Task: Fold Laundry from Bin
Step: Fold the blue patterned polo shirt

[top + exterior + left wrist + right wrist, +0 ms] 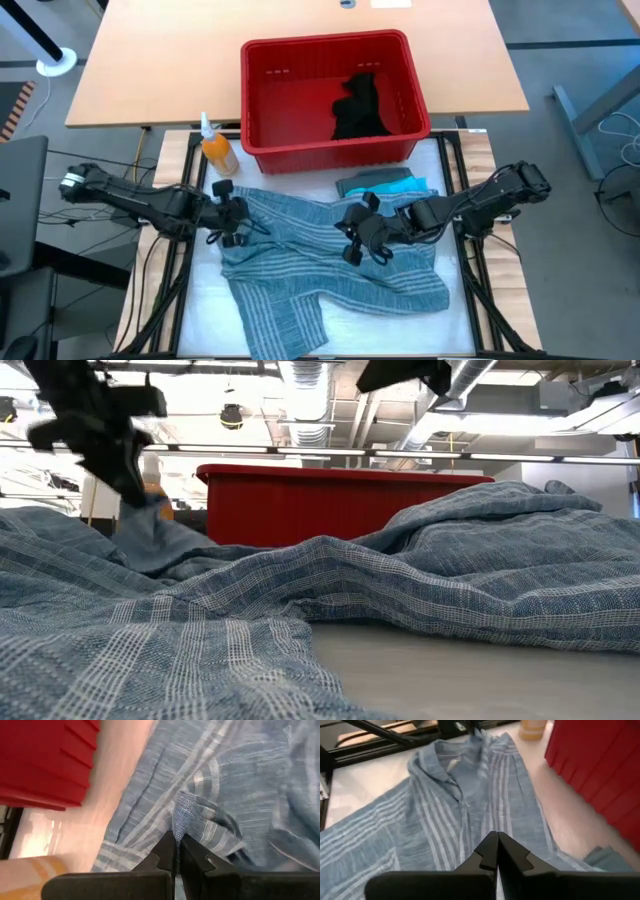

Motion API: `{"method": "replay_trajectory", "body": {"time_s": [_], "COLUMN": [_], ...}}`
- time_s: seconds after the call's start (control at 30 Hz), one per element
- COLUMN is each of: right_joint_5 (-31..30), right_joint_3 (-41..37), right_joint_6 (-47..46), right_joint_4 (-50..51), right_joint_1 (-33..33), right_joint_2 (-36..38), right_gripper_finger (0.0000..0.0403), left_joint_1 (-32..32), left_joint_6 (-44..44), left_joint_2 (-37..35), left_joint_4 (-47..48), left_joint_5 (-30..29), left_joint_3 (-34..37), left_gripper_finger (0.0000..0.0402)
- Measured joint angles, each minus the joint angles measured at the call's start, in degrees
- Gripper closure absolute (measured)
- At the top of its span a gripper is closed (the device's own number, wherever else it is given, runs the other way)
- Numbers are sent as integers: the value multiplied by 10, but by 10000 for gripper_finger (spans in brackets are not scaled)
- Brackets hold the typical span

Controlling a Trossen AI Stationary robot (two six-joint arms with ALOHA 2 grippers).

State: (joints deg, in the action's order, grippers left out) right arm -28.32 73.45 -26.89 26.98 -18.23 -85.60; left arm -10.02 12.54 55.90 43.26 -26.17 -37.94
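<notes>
While both closed, left tool (232, 222) pinches striped shirt (300, 270) edge, right tool (358, 240) empty above it

Matte black arms, angular pincers

In the low view the striped shirt (420, 575) rises in front of the red bin (340, 500), hiding its lower wall, while both arms are cut off by the top edge. From above, the turquoise garment (385, 183) lies partly tucked behind the shirt's edge, and the black garment (358, 108) in the bin is too dark to make out its folds. The right pincer (496, 851) holds no cloth.
</notes>
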Motion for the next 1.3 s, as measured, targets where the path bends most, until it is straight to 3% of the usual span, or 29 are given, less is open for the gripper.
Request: {"method": "replay_trajectory", "body": {"time_s": [0.13, 0.47, 0.63, 0.77, 0.93, 1.17, 1.3], "right_joint_5": [4, 2, 10, 58, 60, 66, 69], "right_joint_3": [0, 0, 2, 1, 19, 115, 171], "right_joint_6": [0, -6, -4, 40, 77, 186, 251], "right_joint_4": [2, 4, -61, -126, -177, -182, -167], "right_joint_1": [-4, -21, -13, -11, 6, 41, 54], "right_joint_2": [0, 0, -19, -78, -161, -262, -316], "right_gripper_finger": [374, 374, 374, 375, 373, 376, 353], "left_joint_1": [23, 70, 102, 123, 134, 134, 133], "left_joint_6": [16, 27, 15, 14, 28, 32, 32], "left_joint_2": [11, 30, 33, 33, 33, 32, 32], "left_joint_4": [-15, -20, -39, -53, -46, -18, -20], "left_joint_5": [-34, -49, 4, 49, 68, 70, 91], "left_joint_3": [25, 26, 26, 26, 26, 26, 26], "left_gripper_finger": [401, 401, 401, 402, 401, 383, 380]}}
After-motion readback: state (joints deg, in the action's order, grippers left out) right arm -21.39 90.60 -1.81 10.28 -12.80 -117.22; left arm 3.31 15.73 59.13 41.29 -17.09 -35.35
